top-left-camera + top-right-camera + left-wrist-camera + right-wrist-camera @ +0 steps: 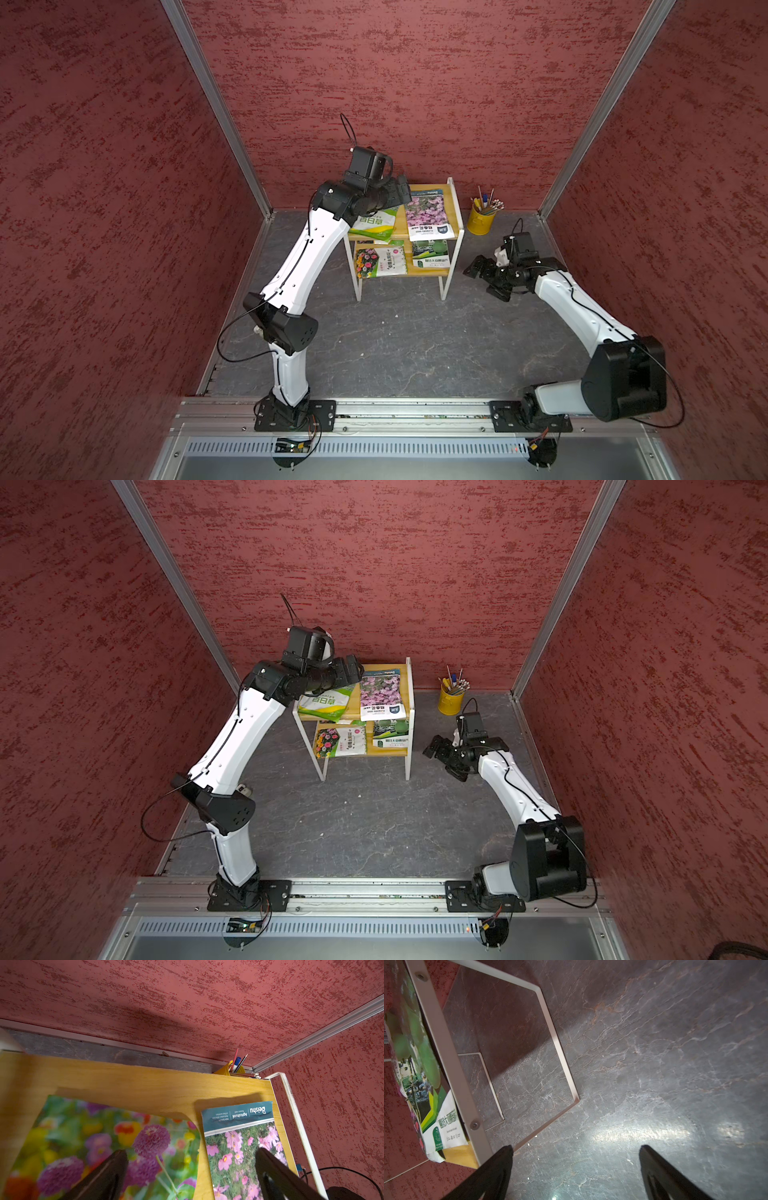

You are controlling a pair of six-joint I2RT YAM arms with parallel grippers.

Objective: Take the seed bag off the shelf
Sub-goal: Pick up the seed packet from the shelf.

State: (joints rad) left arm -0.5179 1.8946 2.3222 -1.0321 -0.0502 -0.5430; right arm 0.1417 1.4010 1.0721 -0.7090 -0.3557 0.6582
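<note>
At the back of the dark, stone-patterned worktop (395,345), close to the red back wall: the shelf (428,271), two yellowish boards in a thin white frame. All four seed bags on its boards, none lifted off.

On the top board, flat and side by side in both top views: a zinnia seed bag (372,222), green and white at its near end, and a pink-flower seed bag (426,216). On the lower board, again side by side: a mixed-flower seed bag (380,262) on the left arm's side and a green seed bag (432,253) on the right arm's side.

Above the rear part of the top board: the left gripper (398,193), spread wide and holding nothing. In the left wrist view, one of its fingers (112,1169) over the zinnia seed bag, the second over the pink-flower seed bag, with bare wood between the two bags. Impossible to tell whether touching either bag.

Low over the worktop, just beside the shelf's frame on the right arm's side: the right gripper (480,281), likewise spread wide and empty, pointing toward the lower tier.

Near the back corner, apart from the shelf: a yellow pencil cup (481,222), with pencils and pens (488,201) standing in it and fanning out above the rim.
</note>
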